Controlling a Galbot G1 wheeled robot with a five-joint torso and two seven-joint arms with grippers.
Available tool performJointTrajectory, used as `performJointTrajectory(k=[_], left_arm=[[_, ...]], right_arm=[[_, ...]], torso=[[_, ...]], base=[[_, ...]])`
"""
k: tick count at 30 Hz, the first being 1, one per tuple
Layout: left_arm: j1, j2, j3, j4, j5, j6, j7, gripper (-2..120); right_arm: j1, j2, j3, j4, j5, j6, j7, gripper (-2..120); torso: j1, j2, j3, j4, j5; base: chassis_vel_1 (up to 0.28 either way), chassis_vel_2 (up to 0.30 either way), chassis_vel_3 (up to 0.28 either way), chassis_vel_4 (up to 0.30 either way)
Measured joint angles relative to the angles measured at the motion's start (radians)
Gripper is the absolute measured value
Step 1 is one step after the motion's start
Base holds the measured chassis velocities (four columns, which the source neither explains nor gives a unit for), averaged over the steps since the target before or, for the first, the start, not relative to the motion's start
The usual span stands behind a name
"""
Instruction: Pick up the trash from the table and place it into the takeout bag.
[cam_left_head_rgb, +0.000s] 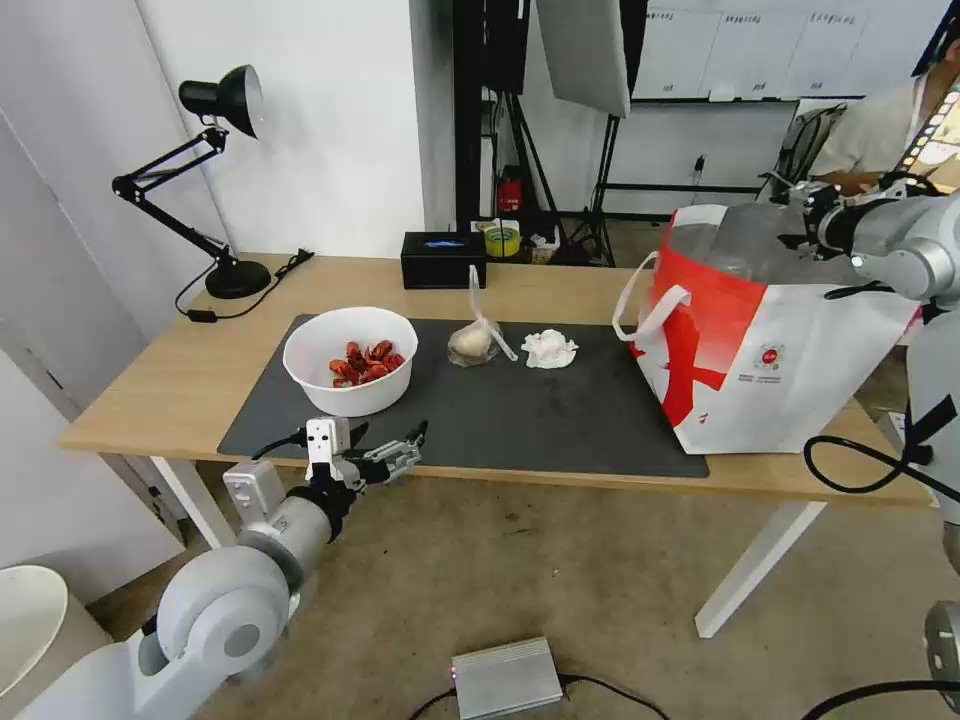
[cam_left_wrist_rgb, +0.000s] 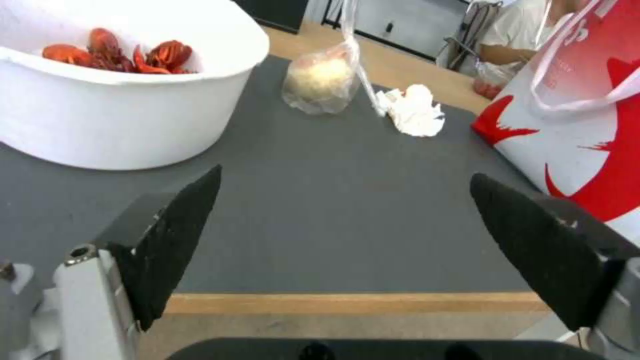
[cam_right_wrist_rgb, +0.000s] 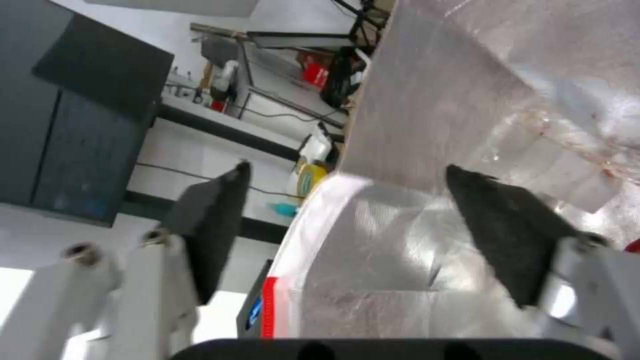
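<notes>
Two grippers, both spread wide and empty: the left gripper (cam_left_head_rgb: 392, 452) hangs off the table's (cam_left_head_rgb: 170, 385) near edge by the bowl of crawfish shells (cam_left_head_rgb: 351, 359); beyond lie the knotted bag (cam_left_head_rgb: 473, 342) and tissue (cam_left_head_rgb: 549, 348); the right gripper (cam_right_wrist_rgb: 347, 220) hovers over the takeout bag's (cam_left_head_rgb: 800, 370) mouth.

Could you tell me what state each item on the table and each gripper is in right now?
White bowl: upright, holding red crawfish shells.
Knotted clear bag: tied shut, on the mat.
Crumpled tissue: lying on the mat.
Takeout bag: standing, mouth open.
Left gripper: open, empty, at the table's near edge.
Right gripper: open, over the bag's mouth.
</notes>
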Motion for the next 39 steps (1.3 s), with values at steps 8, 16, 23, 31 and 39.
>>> performJointTrajectory(k=[8,16,23,31,39], left_arm=[[0.008,0.0,-0.019,-0.004,-0.001,0.0,0.0,100],[0.015,0.0,-0.025,-0.006,-0.001,0.0,0.001,100],[0.02,-0.002,-0.028,-0.007,-0.001,0.0,0.001,100],[0.048,-0.006,-0.057,-0.013,0.01,0.0,0.005,100],[0.107,-0.002,-0.115,-0.017,0.035,-0.023,0.029,100]], right_arm=[[-0.013,-0.01,0.0,0.046,0.007,-0.007,-0.014,99],[-0.049,-0.024,-0.001,0.106,0.007,-0.019,-0.041,100],[-0.076,-0.037,-0.001,0.142,0.003,-0.033,-0.074,100],[-0.245,-0.107,-0.05,0.385,-0.234,-0.081,-0.374,100],[-0.486,-0.231,-0.077,0.53,-0.616,-0.023,-0.729,100]], torso=[[0.0,0.0,0.0,0.0001,0.0],[0.0,0.0,0.0,0.0001,0.0],[0.0,0.0,0.0,0.0,-0.0001],[0.0,0.0,0.0,0.0002,-0.0001],[0.0,0.0,0.0,-0.0001,0.0002]], base=[[0.0,0.0,0.0,0.0],[0.0,0.0,0.0,0.0],[0.0,0.0,0.0,0.0],[0.0,0.0,0.0,0.0],[0.0,0.0,0.0,0.0]])
